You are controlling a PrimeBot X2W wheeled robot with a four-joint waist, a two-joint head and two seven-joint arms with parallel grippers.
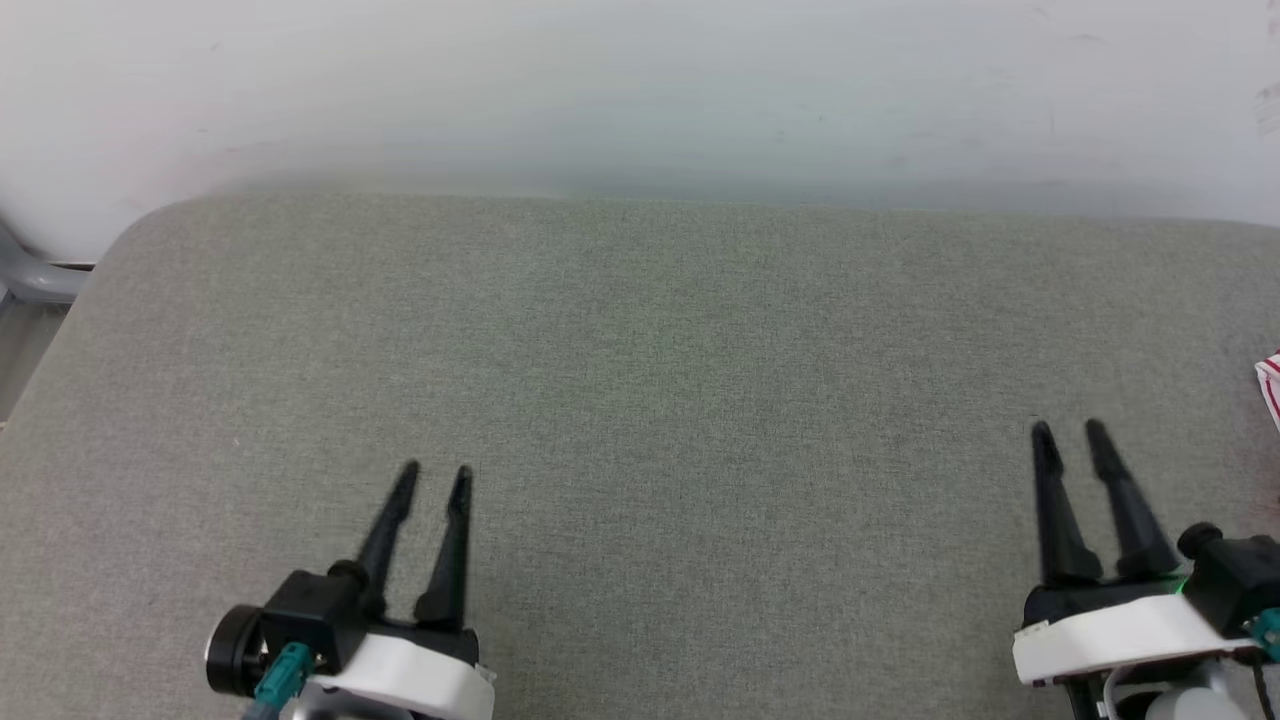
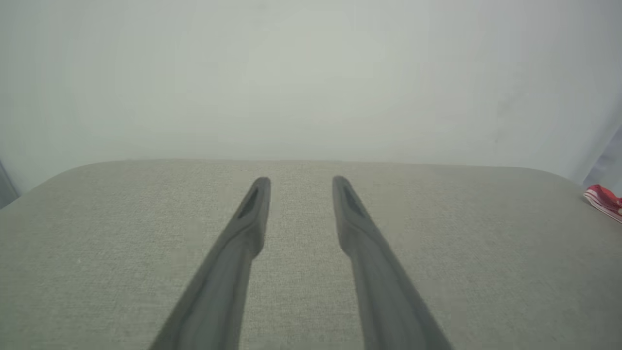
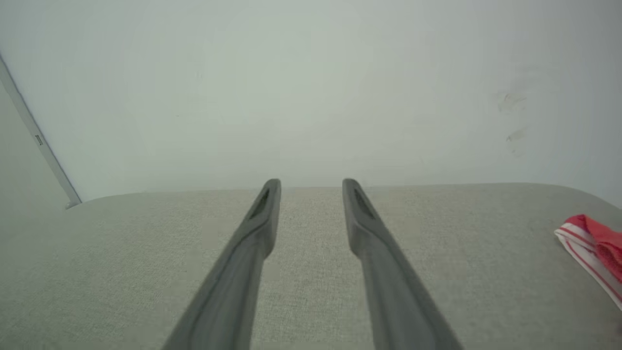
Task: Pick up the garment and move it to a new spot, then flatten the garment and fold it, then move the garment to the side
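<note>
Left gripper (image 1: 436, 468) and right gripper (image 1: 1068, 427) both hang apart and empty over the grey cushion (image 1: 640, 350), the garment (image 3: 593, 238) lying off right, set aside already or untouched, I can't tell.

long tapered black fingers (image 1: 452, 540) on white wrist shells (image 1: 1120, 635), with a teal connector (image 1: 283, 675).

Grey-green woven fabric surface (image 1: 640, 400) across lower two-thirds of head frame, rounded corner at upper left. Plain white wall (image 1: 640, 90) directly behind far edge. Grey curved tube (image 1: 35, 280) at left edge, beside that corner. Faint scuff marks (image 3: 510, 102) on wall, upper right of right wrist frame. Thin grey diagonal strip (image 3: 36, 138) at its upper left.
</note>
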